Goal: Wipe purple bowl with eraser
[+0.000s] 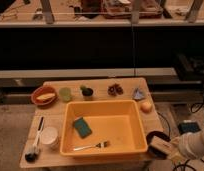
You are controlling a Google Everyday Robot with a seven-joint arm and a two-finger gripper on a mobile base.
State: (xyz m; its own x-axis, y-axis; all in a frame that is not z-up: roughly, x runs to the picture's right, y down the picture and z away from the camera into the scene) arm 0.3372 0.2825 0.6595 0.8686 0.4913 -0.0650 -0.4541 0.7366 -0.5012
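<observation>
The purple bowl (pixel 154 136) is a dark round shape at the table's front right corner, just right of the yellow tub. Part of my gripper, tan with a dark underside, is tilted over the bowl's near side. My gripper (pixel 167 148) is at the end of the white arm (pixel 194 143), which comes in from the lower right. It is shut over the bowl, with no eraser in it. The bowl's near rim is hidden behind the gripper.
A yellow tub (pixel 137 131) fills mid-table and holds a green sponge (pixel 82 127) and a fork (pixel 92 146). An orange-red bowl (pixel 44 95), green cup (pixel 65 93), dark pot (pixel 87 93), brown cluster (pixel 114 90), orange fruit (pixel 146 106), brush (pixel 34 147) and white cup (pixel 49 136) surround it.
</observation>
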